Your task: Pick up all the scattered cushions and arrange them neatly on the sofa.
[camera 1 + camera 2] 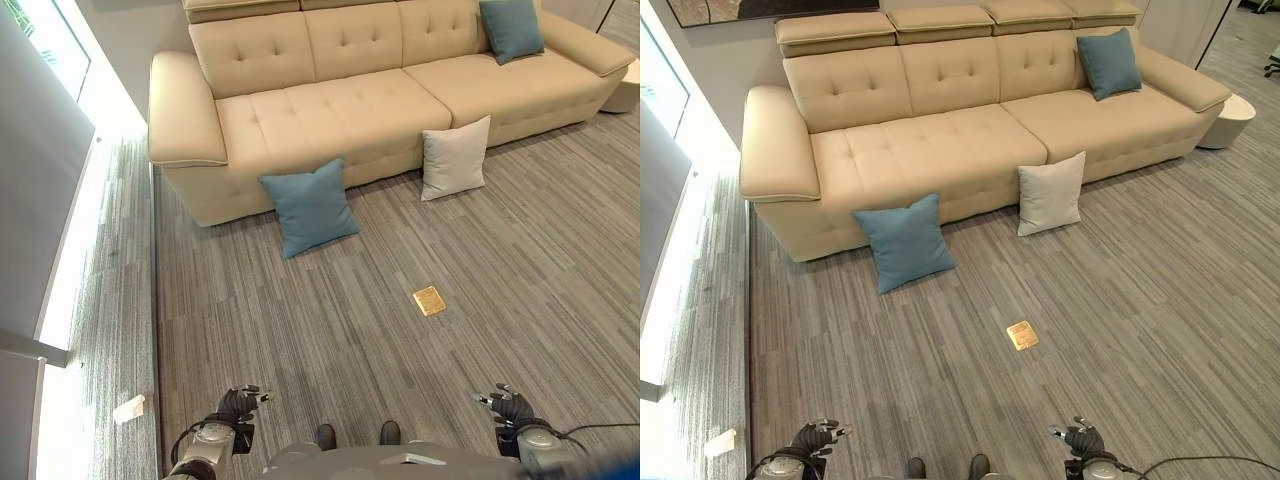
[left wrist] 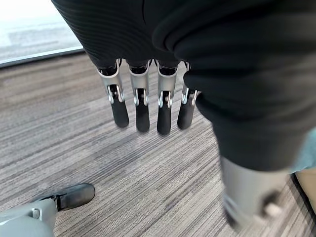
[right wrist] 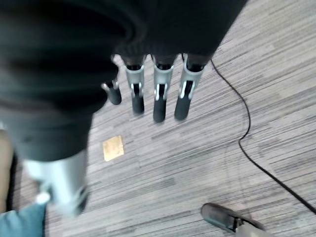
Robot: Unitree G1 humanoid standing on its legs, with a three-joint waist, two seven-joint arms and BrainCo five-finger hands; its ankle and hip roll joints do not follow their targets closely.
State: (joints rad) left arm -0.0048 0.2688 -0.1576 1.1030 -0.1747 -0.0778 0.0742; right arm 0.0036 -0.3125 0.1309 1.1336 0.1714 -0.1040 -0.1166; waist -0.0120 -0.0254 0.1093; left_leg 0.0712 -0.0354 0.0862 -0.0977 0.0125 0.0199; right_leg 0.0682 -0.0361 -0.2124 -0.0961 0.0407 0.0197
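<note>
Cushions sit at your twelve o'clock: a blue cushion and a white cushion lean on the sofa front, another blue one lies at one o'clock, and your left hand and right hand hang straight-fingered, empty.

Two cushions lean on my sofa's front — a blue cushion, a white cushion — another blue one sits on it.

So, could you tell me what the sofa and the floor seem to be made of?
Sofa: likely beige leather or a leather look-alike, smooth with a soft sheen and tufted dimples. Floor: probably low-pile carpet, matt grey with fine streaks.
</note>
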